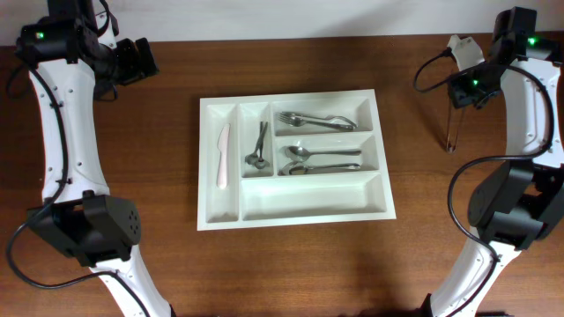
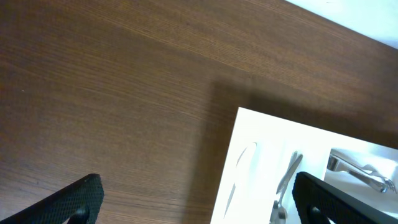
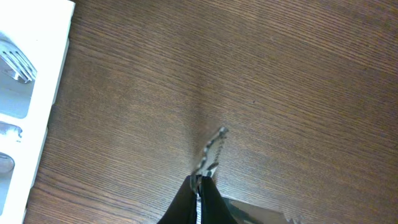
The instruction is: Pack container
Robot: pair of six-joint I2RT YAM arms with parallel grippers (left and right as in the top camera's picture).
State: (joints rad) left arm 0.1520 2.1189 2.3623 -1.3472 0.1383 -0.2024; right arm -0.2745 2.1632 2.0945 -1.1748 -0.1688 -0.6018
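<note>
The container [image 1: 296, 95], a large white cutlery tray, lies in the middle of the table. Its left narrow slot holds a white plastic knife [image 1: 223, 156], and the slot beside it holds two small metal spoons [image 1: 258, 145]. Forks [image 1: 322, 121] fill the upper wide slot and spoons [image 1: 317, 160] the middle one; the lowest wide slot is bare. My right gripper [image 1: 455, 104] hangs right of the tray, shut on a thin metal utensil [image 1: 451, 132], whose patterned end [image 3: 212, 146] sticks out past the shut fingers [image 3: 200, 186]. My left gripper [image 1: 134, 60] stands open at the far left, its fingertips [image 2: 78, 198] wide apart over wood and the container's corner [image 2: 261, 134].
The wooden table [image 1: 132, 176] runs around the tray on all sides. The container's edge [image 3: 56, 56] shows at the left of the right wrist view, with fork tines [image 3: 15, 65] inside. Both arm bases stand at the near corners.
</note>
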